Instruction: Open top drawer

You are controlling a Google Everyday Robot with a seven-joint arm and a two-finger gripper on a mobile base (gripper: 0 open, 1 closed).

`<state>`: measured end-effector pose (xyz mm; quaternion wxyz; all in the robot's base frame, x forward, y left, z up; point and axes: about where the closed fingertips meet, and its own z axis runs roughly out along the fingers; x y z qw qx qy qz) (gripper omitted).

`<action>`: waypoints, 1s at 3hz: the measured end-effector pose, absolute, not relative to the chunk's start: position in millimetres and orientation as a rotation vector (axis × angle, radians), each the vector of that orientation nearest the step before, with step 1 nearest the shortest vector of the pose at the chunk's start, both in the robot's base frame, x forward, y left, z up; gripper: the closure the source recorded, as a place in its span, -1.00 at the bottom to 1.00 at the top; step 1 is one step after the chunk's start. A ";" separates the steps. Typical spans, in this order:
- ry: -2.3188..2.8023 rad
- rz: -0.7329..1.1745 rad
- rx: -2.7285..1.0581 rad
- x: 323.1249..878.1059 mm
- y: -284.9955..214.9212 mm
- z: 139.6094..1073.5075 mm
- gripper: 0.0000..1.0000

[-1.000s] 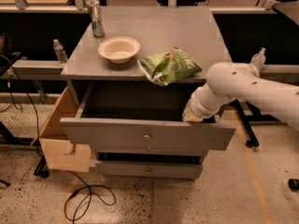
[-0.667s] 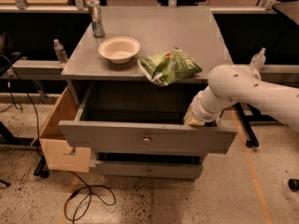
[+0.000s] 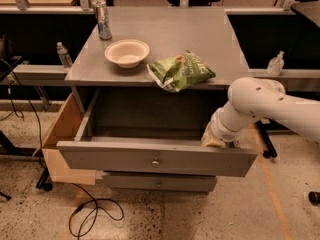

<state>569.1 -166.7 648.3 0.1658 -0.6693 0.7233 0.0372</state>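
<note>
The top drawer (image 3: 125, 156) is a wide grey drawer with a small round metal knob (image 3: 155, 161) at the centre of its front. It stands pulled well out from the grey cabinet, and its shallow grey interior (image 3: 145, 134) shows. My gripper (image 3: 213, 137) is at the end of the white arm (image 3: 260, 106), which reaches in from the right. The gripper sits low at the drawer's right end, just behind the front panel, which hides its tip.
On the cabinet top (image 3: 200, 34) are a cream bowl (image 3: 127, 52), a green chip bag (image 3: 180, 70) overhanging the front edge, and a can (image 3: 103, 20). A slimmer drawer (image 3: 159, 182) sits below. A tan wooden box (image 3: 62, 134) stands at the left. A cable (image 3: 95, 214) lies on the floor.
The top drawer has slid further out toward the camera. The gripper and arm have moved with its right end.
</note>
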 end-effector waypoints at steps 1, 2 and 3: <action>2.087 0.156 -1.909 547.0 -166.3 645.9 1.00; 2.108 0.207 -1.921 527.5 -163.9 642.5 1.00; 2.123 0.260 -1.932 509.0 -160.5 638.6 1.00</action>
